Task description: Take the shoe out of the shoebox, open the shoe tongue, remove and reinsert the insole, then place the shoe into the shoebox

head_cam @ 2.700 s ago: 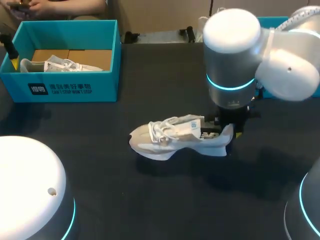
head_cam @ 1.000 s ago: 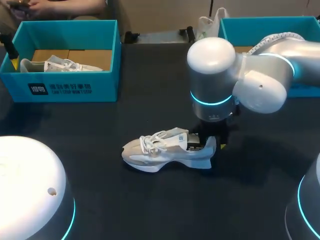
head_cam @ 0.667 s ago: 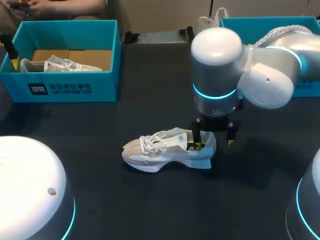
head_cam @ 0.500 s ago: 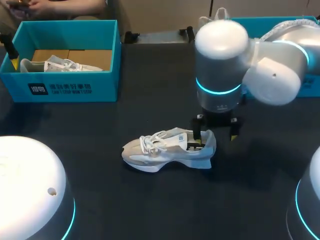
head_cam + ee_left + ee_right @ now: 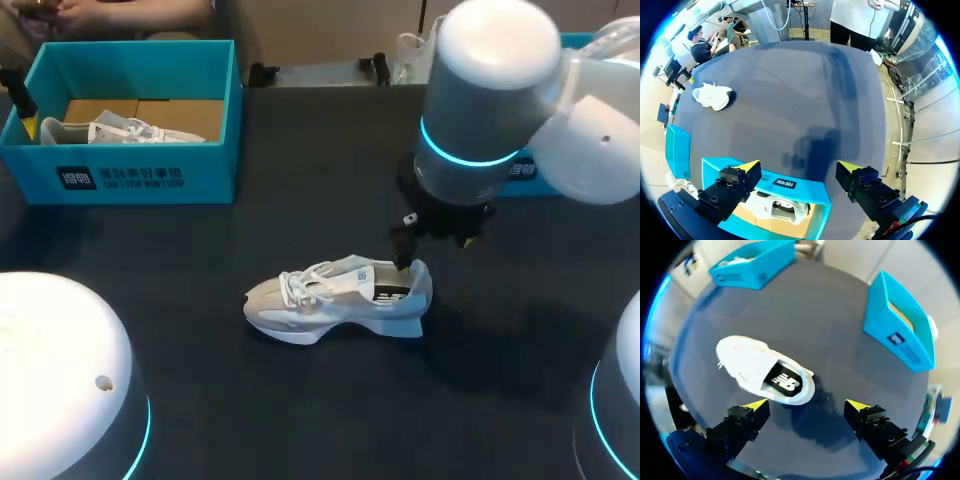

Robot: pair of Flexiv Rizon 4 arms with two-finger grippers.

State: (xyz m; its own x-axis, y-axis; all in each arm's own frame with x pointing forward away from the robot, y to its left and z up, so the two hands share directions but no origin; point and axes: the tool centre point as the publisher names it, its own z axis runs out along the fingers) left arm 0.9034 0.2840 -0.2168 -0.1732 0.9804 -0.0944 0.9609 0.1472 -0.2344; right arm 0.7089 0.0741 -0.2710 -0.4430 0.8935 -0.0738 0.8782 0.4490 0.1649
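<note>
The white sneaker [image 5: 340, 300] stands on its sole out on the black table [image 5: 200, 400], clear of both boxes, with its toe toward the left arm's side and its heel toward the right arm. The right gripper [image 5: 435, 243] hangs just above and behind the heel, not touching it. From that arm's wrist, the right gripper [image 5: 806, 405] has its yellow-tipped fingers spread wide with nothing between them, and the sneaker [image 5: 760, 372] lies on the table just ahead of the fingers. A dark insole [image 5: 785, 382] shows inside the shoe's opening. The teal shoebox [image 5: 130, 175] at the table's far left holds a second white shoe [image 5: 100, 130] on its cardboard floor. Another teal shoebox [image 5: 520, 165] sits at the far right, mostly hidden behind the right arm. The left gripper [image 5: 799, 166] hovers over the left-hand shoebox [image 5: 785, 182]. Its fingers are parted and hold nothing, and the boxed shoe [image 5: 777, 205] lies below them. In that same wrist view the sneaker [image 5: 714, 96] appears well apart, alone on the dark tabletop.
</note>
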